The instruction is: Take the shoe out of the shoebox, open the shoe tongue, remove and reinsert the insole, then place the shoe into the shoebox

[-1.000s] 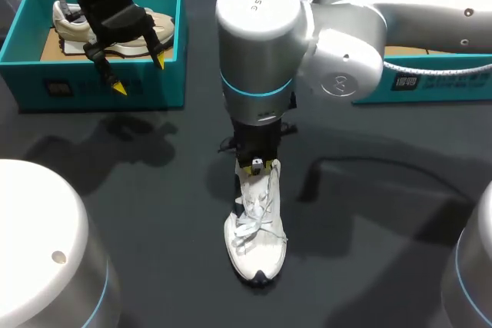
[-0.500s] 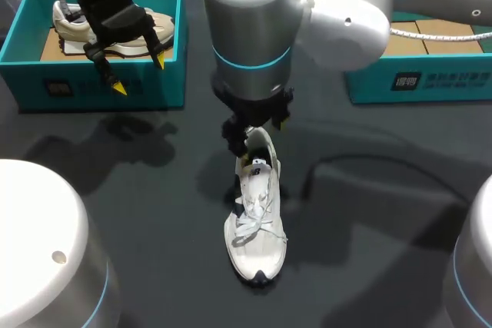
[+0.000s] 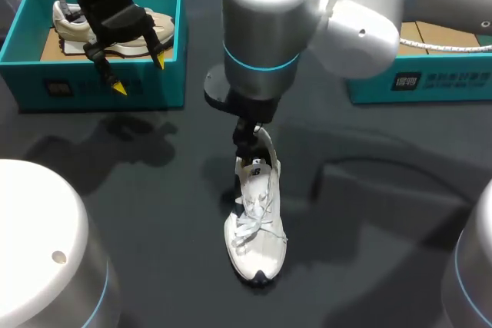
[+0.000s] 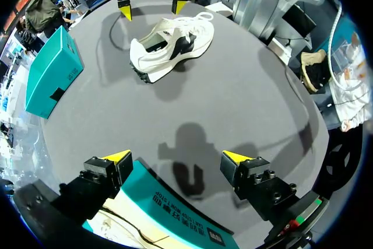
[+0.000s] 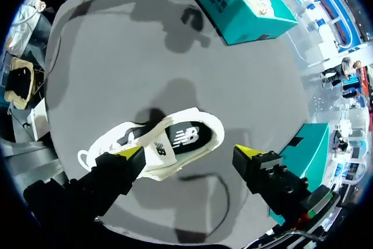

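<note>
A white shoe lies on the dark table, toe toward the front edge, its dark insole showing in the mouth. My right gripper hangs just above the heel. In the right wrist view that gripper is open, one fingertip over the shoe's tongue and laces and the other just past the heel. At the back left my left gripper is open over the front wall of a teal shoebox that holds a beige shoe. The left wrist view shows its gripper open above the box rim, with the white shoe far ahead.
A second teal box stands at the back right, partly under my right arm. Two pale round robot bases fill the front corners. Dark bare tabletop lies between the boxes and around the shoe.
My right gripper has let go at the shoe's opening, spread its fingers and lifted a little, its wrist turning. The shoe's mouth now stands open. The left arm has kept still.
</note>
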Tool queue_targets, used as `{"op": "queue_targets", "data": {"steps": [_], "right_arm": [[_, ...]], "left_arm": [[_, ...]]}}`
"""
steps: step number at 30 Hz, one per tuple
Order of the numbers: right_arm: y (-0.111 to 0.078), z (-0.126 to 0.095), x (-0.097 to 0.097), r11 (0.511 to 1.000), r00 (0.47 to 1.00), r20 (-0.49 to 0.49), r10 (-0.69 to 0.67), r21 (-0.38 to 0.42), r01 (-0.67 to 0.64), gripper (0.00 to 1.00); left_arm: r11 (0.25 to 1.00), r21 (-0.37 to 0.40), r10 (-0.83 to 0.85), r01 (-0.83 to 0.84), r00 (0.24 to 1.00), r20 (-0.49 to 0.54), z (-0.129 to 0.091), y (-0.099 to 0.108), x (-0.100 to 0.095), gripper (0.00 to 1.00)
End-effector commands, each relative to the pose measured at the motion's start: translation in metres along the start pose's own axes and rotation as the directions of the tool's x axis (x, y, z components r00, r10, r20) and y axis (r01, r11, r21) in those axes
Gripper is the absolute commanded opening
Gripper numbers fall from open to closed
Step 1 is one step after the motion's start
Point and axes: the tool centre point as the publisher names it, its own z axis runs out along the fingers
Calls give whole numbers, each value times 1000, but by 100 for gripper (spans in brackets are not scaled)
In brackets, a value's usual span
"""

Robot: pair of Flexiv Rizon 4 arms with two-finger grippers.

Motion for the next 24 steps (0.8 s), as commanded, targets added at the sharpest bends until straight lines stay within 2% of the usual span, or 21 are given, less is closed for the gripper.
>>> {"op": "queue_targets", "data": {"steps": [1,5,12,24], "right_arm": [[1,8,-16,979,979,-30,-203,2,203,100],[4,8,-28,964,963,-40,-265,27,266,100],[5,24,-42,952,950,-73,-305,8,306,100],[8,53,-44,955,952,-66,-298,-11,298,100]], "left_arm": [[1000,-2,0,0,1000,0,0,0,1,100],[1000,-2,0,0,1000,0,0,0,1,100],[1000,-2,0,0,1000,0,0,0,1,100],[1000,-2,0,0,1000,0,0,0,1,100]]}}
